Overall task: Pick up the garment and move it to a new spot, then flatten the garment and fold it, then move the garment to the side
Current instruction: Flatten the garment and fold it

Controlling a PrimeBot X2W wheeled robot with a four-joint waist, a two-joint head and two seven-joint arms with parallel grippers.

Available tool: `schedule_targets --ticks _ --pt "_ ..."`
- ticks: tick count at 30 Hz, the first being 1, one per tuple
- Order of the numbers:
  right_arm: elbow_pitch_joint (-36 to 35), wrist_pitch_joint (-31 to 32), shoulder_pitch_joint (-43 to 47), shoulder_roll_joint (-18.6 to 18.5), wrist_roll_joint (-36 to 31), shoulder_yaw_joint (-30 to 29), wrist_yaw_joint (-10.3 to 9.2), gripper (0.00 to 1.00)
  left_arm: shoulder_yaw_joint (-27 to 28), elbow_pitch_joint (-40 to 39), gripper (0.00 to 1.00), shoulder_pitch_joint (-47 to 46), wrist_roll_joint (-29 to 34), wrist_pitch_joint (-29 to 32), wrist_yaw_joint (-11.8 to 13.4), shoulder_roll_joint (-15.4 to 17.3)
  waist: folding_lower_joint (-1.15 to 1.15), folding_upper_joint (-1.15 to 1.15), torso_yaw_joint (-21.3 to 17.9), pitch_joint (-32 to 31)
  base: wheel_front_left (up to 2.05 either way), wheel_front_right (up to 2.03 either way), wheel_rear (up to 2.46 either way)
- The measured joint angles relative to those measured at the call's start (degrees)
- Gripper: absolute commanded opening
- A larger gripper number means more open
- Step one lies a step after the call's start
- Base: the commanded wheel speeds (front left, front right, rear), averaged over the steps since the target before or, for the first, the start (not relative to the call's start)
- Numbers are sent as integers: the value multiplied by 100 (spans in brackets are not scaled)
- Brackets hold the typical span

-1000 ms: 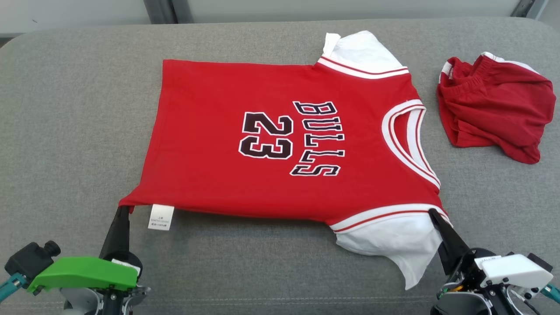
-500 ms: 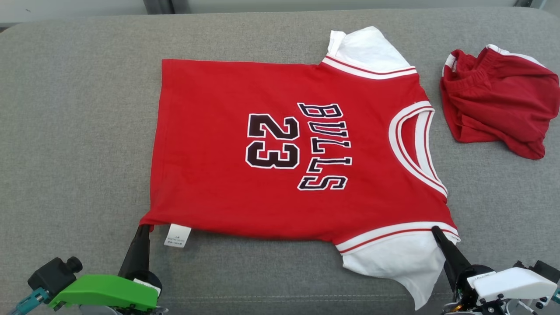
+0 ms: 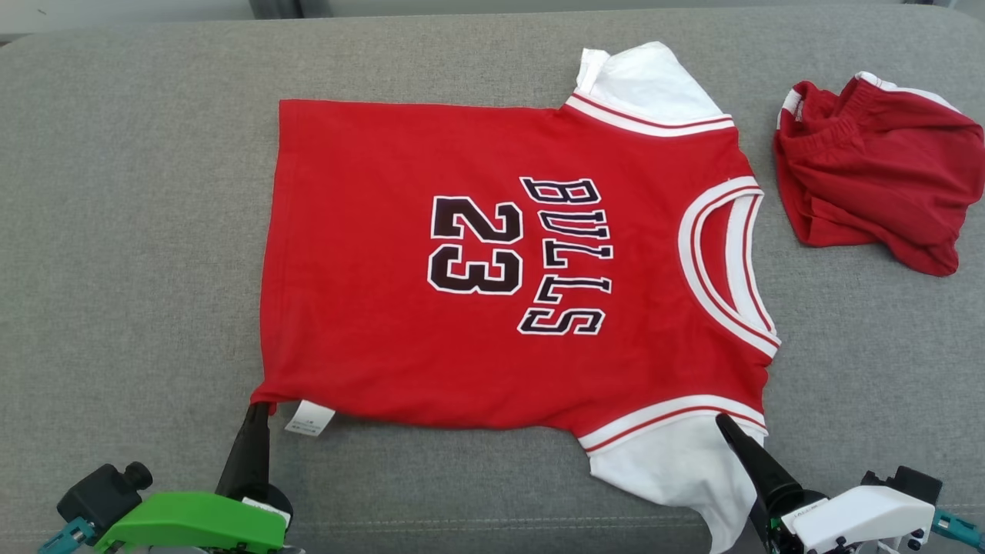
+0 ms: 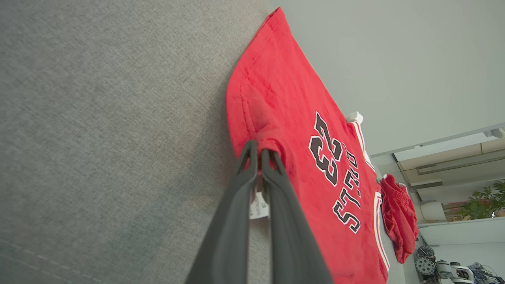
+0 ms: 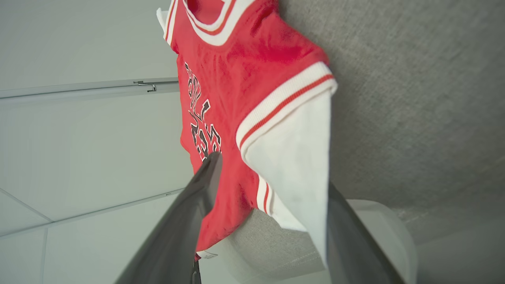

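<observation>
Red jersey [image 3: 477,254], spread flat: left hand [image 3: 258,408] clamped on hem corner [image 3: 268,394], right hand [image 3: 725,423] splayed apart about white sleeve [image 3: 677,462]; risk: lone left pull skews, wrinkles cloth.

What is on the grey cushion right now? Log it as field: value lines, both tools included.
surface: grey fabric cushion
garment: red jersey, spread flat, print up, collar toward the robot's right
left tool: shut on the jersey's near hem corner, beside the white label
right tool: open, fingers apart on either side of the near white sleeve
other item: red shorts, crumpled, lying apart from the jersey at the far right
</observation>
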Motion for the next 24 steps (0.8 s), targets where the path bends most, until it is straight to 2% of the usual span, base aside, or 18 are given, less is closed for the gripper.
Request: schedule_targets --ticks 9,24 --pt "265 43 94 -189 -201 45 15 100 -10 -64 0 97 8 -23 2 -51 0 0 -118 57 0 0 0" --pt "808 304 43 -392 -648 556 279 100 -48 -77 0 79 42 -13 54 -64 0 0 -98 103 0 0 0"
